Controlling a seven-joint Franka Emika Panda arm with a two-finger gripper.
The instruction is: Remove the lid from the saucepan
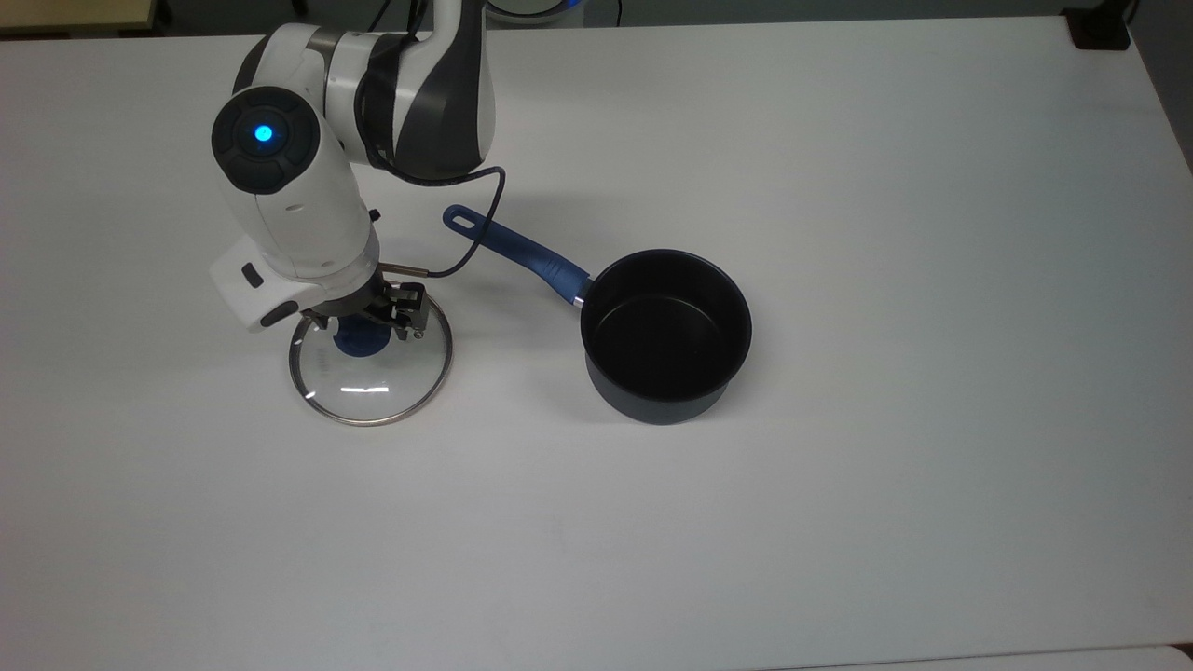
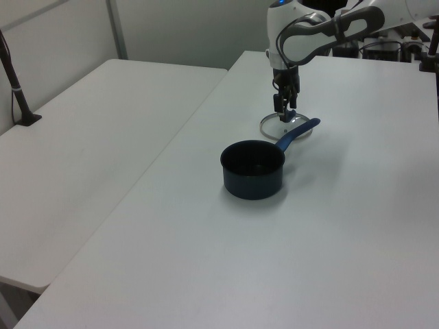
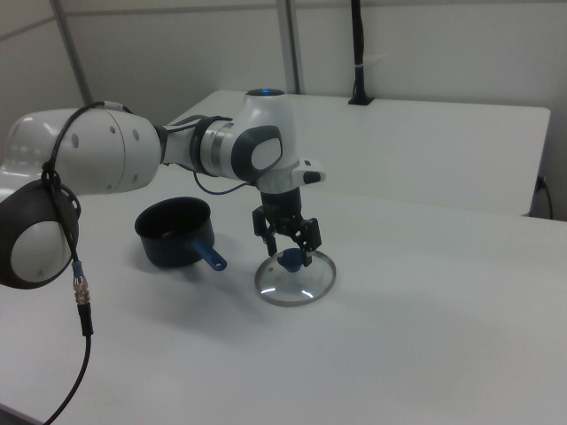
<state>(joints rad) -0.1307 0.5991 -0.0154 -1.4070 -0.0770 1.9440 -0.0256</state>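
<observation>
Lid off saucepan, flat on desk. Pincer spread apart around knob; only withdrawal left.

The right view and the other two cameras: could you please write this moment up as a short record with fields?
lid: flat on the table, off the pot, at the top view's left of it
knob: blue, between the open fingers
gripper: straight above the lid's centre
saucepan: upright, uncovered, inside dark and bare
handle: blue, points toward the arm
</observation>
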